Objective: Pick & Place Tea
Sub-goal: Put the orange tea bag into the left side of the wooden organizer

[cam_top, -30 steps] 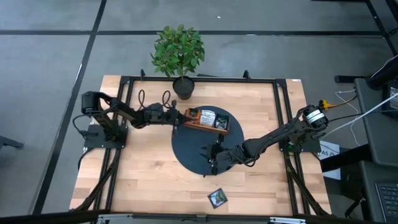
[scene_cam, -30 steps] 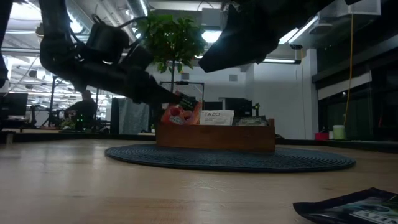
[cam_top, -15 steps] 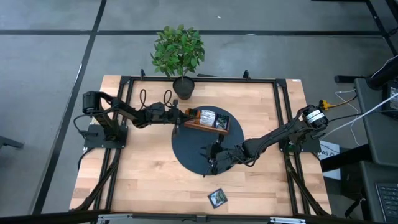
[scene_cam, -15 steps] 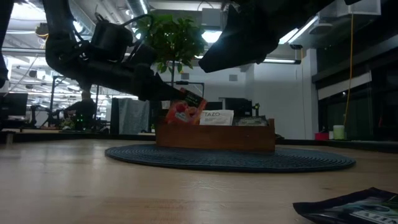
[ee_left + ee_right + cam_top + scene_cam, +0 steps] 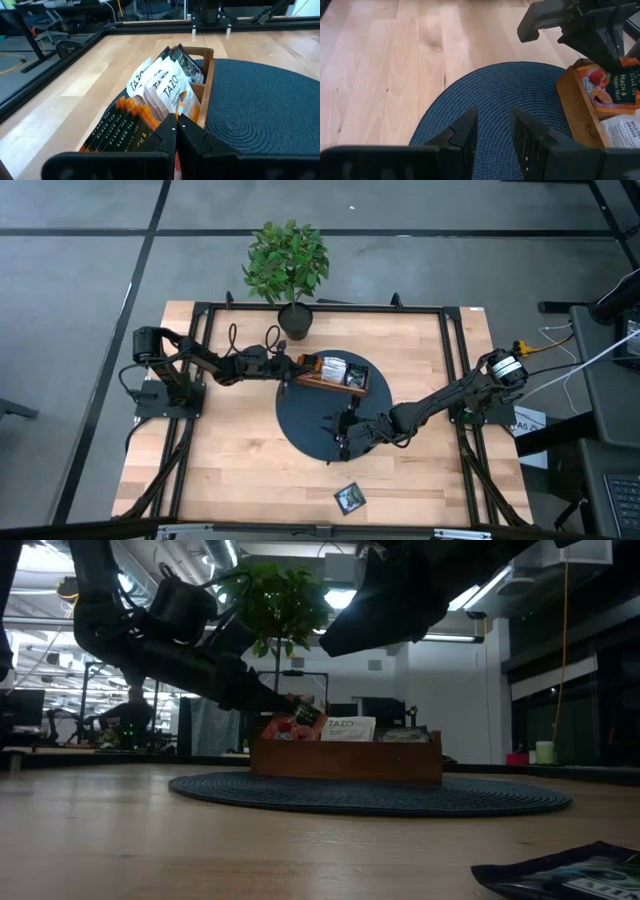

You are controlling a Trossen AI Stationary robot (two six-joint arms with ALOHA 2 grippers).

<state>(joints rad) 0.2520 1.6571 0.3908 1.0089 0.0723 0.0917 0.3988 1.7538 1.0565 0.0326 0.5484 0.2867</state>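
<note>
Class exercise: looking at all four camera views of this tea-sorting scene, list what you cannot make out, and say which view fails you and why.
- Orange sachet, left wrist view: mostly hidden behind the left gripper's shut fingers.
- Wooden tray, right wrist view: cut off by the picture's edge.
- Dark sachet on the table, high view: print too small to read; low view: cut off at the edge.
- Sachet count in the tray, low view: the tray's front wall hides most of it.
- Right gripper: fingers apart, holding nothing.

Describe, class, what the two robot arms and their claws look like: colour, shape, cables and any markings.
Both arms are slim, dark and jointed. The left arm carries thin black cables looping above its wrist. The right arm has a silver-ringed base joint with an orange-yellow cable nearby. The left claw and the right claw each have two black, angular, wedge-shaped fingers. No markings are legible.
</note>
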